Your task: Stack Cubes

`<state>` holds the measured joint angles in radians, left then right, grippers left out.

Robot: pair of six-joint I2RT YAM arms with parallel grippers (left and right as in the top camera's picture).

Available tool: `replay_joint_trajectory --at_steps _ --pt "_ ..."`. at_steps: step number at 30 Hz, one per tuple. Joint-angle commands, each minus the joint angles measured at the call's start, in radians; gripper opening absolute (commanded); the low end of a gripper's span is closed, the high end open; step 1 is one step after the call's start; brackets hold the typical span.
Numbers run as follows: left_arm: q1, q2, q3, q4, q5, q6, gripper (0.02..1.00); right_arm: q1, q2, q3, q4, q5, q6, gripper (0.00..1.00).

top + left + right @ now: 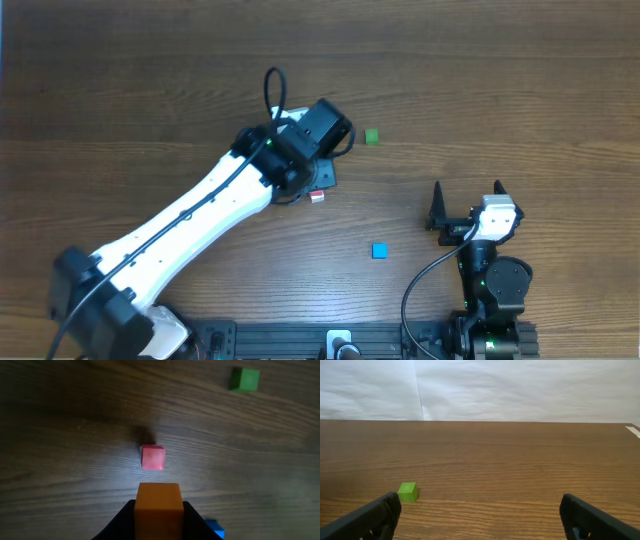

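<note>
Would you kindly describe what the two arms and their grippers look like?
The left arm has a long white shell with black joints, a looping black cable at the wrist and small green lights. The right arm is mostly black, with a white wrist block and its own black cable. Both have black fingers.

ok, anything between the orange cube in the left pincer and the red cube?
Nothing visible. The left pincer holds the orange cube above the wooden table, with bare wood around the small red cube.

Left arm (pixel 190 225) lies stretched out, left gripper (pixel 159 510) clamped on an orange cube (pixel 158 500). Right arm (pixel 490 270) sits folded, right gripper (pixel 480 510) spread wide.
</note>
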<state>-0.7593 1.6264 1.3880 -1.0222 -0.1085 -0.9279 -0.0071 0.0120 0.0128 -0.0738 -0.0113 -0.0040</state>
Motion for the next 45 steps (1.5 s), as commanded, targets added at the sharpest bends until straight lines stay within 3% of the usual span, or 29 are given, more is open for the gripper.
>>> replay_joint_trajectory --at_steps 1,45 --pt "0.005 0.09 0.037 0.008 -0.003 0.007 0.042 -0.006 -0.006 -0.008 0.002 0.008 -0.005 0.993" --pt "0.004 0.265 0.037 0.057 -0.009 0.03 0.042 -0.006 -0.006 -0.008 0.002 0.008 -0.005 0.991"
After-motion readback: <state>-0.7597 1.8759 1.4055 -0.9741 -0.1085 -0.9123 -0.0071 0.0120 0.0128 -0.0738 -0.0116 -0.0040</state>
